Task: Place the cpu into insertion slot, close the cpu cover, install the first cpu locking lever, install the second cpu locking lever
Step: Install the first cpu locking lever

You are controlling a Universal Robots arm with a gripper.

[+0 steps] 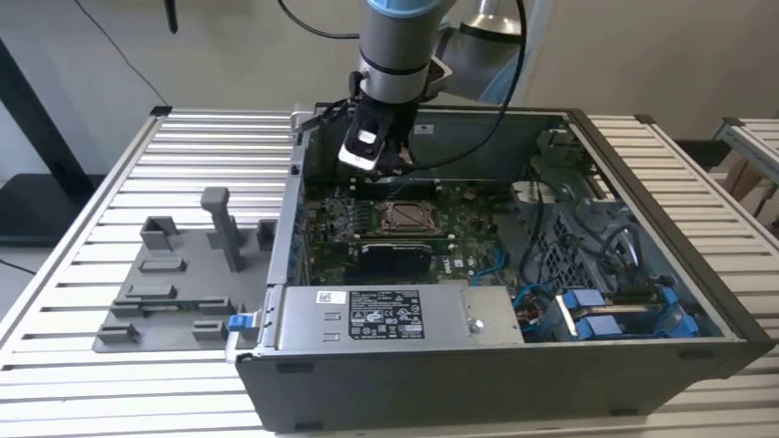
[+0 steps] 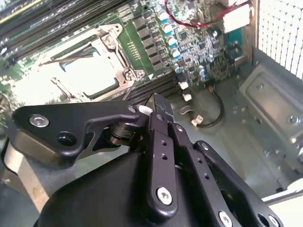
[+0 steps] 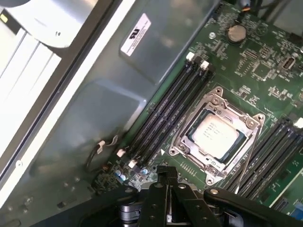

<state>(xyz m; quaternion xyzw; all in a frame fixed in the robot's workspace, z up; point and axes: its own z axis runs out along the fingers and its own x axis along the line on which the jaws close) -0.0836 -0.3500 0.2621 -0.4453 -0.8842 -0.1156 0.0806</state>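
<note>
In an open computer case (image 1: 633,365) lies a green motherboard (image 1: 469,242) with the cpu socket (image 1: 406,217) near its middle. In the first wrist view, the cpu (image 3: 217,134) sits flat in the socket, its silver top showing through the cut-out of the cpu cover (image 3: 212,103), which lies down around it. A thin metal lever (image 3: 247,160) runs along one side of the socket. My gripper (image 1: 387,173) hangs above the board just behind the socket, touching nothing. The black fingertips (image 3: 166,171) are pressed together with nothing between them. The second wrist view shows the gripper (image 2: 156,100) beside the glare-washed socket (image 2: 90,66).
A grey power-supply box (image 1: 371,315) with a white label fills the case's near side. Blue cables and drive mounts (image 1: 608,310) crowd the exterior view's right. Black memory slots (image 3: 165,113) flank the socket. A grey fixture plate (image 1: 182,274) with upright holders lies on the slatted table.
</note>
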